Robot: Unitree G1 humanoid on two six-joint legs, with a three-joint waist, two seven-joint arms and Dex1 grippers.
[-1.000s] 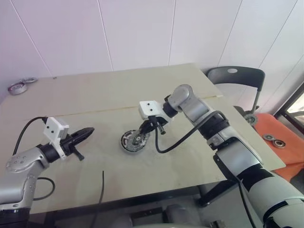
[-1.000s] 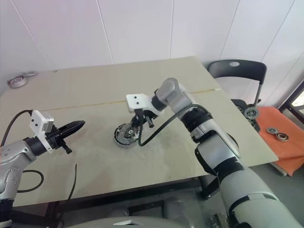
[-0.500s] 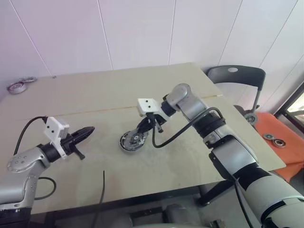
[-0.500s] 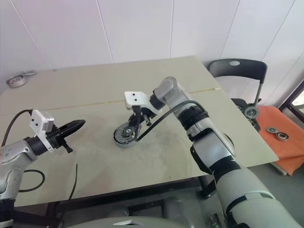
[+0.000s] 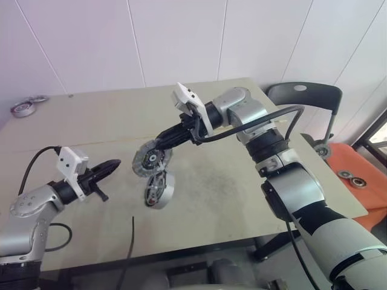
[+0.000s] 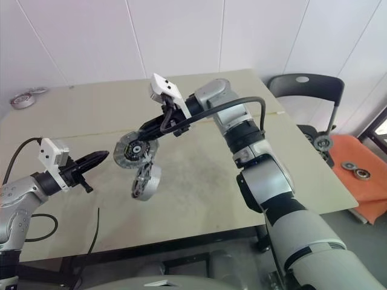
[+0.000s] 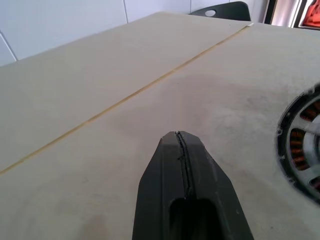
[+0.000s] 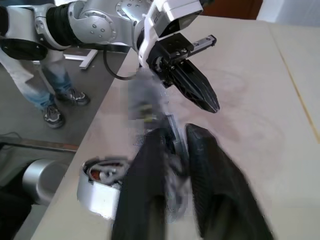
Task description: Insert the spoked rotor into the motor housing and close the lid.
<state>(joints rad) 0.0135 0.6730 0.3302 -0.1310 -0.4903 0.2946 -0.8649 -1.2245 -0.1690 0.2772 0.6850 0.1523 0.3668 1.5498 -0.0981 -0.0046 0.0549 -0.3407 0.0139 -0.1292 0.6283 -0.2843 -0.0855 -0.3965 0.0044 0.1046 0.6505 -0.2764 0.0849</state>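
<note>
Now right gripper (image 5: 158, 142) pinching spoked rotor (image 5: 148, 162) (on edge), left fingers (image 5: 109, 167) pressed together

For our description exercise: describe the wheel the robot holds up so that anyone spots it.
On the beige table, follow the right gripper to its tips. There is the spoked rotor, a silvery wheel raised off the surface, with the motor housing hanging beneath it.

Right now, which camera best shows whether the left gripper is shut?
The left wrist view: the left gripper is close up, its fingers pressed together along a thin seam. The eye views show it small, from the side; the right wrist view shows it from ahead.
</note>
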